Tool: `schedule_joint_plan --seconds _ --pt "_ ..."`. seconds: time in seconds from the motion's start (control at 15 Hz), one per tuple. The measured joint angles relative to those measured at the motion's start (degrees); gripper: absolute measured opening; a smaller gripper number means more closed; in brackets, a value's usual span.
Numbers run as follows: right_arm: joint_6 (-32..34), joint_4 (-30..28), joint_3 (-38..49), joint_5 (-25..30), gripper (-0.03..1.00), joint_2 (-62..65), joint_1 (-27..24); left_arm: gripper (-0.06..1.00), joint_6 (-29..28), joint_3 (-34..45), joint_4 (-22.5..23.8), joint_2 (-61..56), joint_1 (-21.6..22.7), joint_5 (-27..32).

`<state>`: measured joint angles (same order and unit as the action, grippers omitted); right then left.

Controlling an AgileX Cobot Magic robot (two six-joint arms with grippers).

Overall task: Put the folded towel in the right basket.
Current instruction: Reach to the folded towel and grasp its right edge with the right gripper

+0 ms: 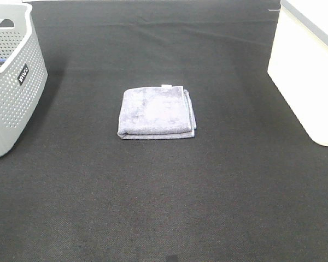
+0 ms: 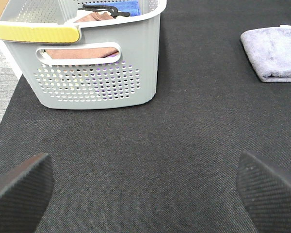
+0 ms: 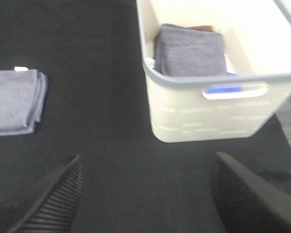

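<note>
At the centre of the high view the folded towel [image 1: 157, 112] lies flat on the dark mat [image 1: 164, 213], its small white tag [image 1: 165, 85] on the far edge. It is well apart from both baskets and nothing touches it. The grey basket [image 1: 13, 82], perforated, stands at the upper left, cut off by the frame's left edge. The white basket [image 1: 303, 71] stands at the upper right, cut off by the right edge, its inside hidden from this camera.

Only the wrist views show the grippers, and only their finger ends. The left gripper [image 2: 145, 191] hangs over bare mat with its black pads [image 2: 19, 191] spread wide, holding nothing. The right gripper [image 3: 150, 199] is likewise spread and empty, and its view is blurred.

That view shows a grey folded cloth [image 3: 191, 51] inside the white basket, lying over something brown [image 3: 201, 28] that is mostly covered, with something blue [image 3: 223, 90] behind the handle slot. The grey basket holds a brownish cloth [image 2: 80, 52], a blue cloth [image 2: 128, 6] and a black item [image 2: 104, 9] too cut off to identify.
</note>
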<state>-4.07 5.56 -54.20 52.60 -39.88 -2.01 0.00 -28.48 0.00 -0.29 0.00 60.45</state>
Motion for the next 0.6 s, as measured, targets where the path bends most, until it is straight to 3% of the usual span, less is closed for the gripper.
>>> schedule_joint_plan --seconds 0.27,0.6 --pt "-5.1 4.3 -16.79 6.59 0.7 -20.74 0.0 0.97 0.0 0.0 0.0 0.0 0.0 0.0" --pt "-6.42 6.7 -35.98 13.92 0.7 -43.95 0.0 0.97 0.0 0.0 0.0 0.0 0.0 0.0"
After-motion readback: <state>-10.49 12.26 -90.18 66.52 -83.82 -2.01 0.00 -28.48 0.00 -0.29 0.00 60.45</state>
